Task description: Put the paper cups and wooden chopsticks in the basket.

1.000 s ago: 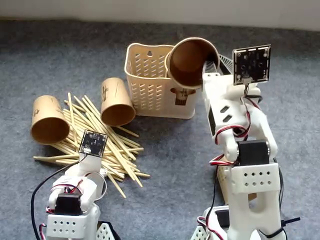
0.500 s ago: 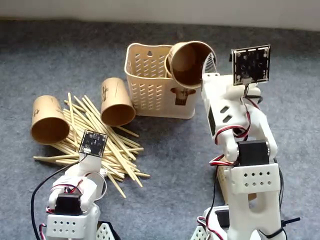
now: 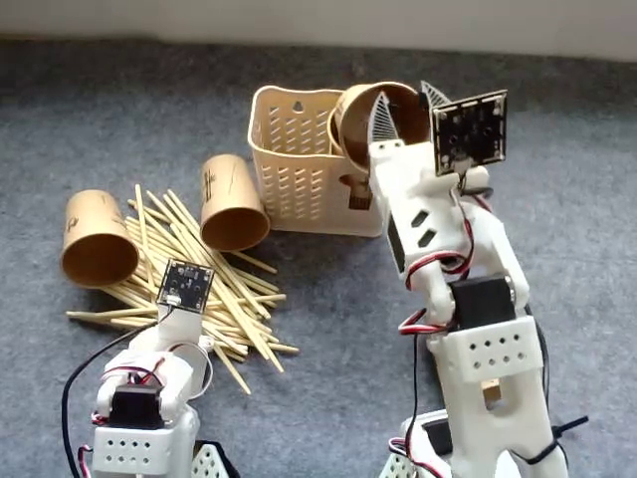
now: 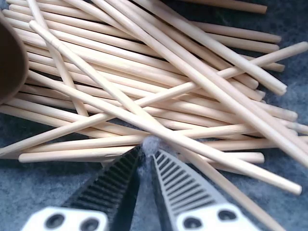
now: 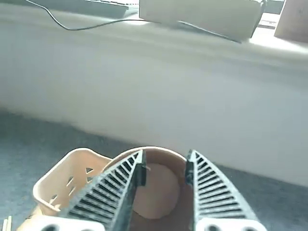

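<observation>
A cream plastic basket (image 3: 289, 169) stands at the back of the grey carpet. One paper cup (image 3: 360, 134) lies tilted in its right end, mouth toward the camera. My right gripper (image 3: 408, 105) hangs at that cup's rim, open, one finger (image 3: 383, 115) across the mouth and the other off to the side. In the right wrist view the cup (image 5: 156, 185) and basket (image 5: 62, 180) lie just past the gripper (image 5: 166, 154). Two more cups (image 3: 100, 239) (image 3: 234, 204) lie on their sides by the chopstick pile (image 3: 209, 279). My left gripper (image 4: 147, 149) is shut at the chopsticks' (image 4: 159, 82) near edge, holding nothing.
Grey carpet covers the table, with bare room right of the basket and between the arms. A pale wall (image 5: 168, 86) runs behind the basket. The left arm's camera board (image 3: 187, 286) sits over the pile's near side.
The right arm swung left, while the cup stayed in the basket's right end. Its fingers have spread apart and let go of the rim. The left arm stayed still.
</observation>
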You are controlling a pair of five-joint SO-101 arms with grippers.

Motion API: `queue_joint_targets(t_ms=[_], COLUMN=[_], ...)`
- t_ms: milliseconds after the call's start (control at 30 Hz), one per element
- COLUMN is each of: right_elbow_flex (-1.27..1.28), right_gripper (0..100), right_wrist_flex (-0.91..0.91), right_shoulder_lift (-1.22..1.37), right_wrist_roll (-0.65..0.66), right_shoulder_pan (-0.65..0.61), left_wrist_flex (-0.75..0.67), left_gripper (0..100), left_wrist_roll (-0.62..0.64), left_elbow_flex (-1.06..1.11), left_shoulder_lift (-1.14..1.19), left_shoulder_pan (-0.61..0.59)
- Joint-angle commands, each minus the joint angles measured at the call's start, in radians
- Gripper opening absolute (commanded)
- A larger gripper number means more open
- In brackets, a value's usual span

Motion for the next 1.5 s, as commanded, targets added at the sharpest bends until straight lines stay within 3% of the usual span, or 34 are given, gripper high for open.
queue_joint_targets(t_ms=[0, 467, 800, 1033, 1467], right_elbow_flex=[-0.01, -0.091, -0.085, -0.113, -0.43], right_gripper=[5.4, 4.4, 4.4, 4.3, 4.6], right_wrist_flex=[-0.042, -0.24, -0.248, 0.012, 0.458], right_shoulder_lift=[0.087, 0.243, 0.232, 0.176, 0.229], right_wrist_roll=[-0.003, -0.003, -0.003, -0.003, -0.003], right_shoulder_pan=[-0.012, -0.01, -0.008, -0.015, -0.027], left_wrist_flex=[0.003, 0.003, 0.003, 0.003, 0.003], left_gripper=[2, 2, 2, 2, 2], left_wrist_roll=[-0.008, -0.008, -0.008, -0.008, -0.008], left_elbow_flex=[0.019, 0.019, 0.019, 0.019, 0.019], left_shoulder_lift=[-0.015, -0.015, -0.015, -0.015, -0.015], left_shoulder_pan=[0.016, 0.016, 0.016, 0.016, 0.016])
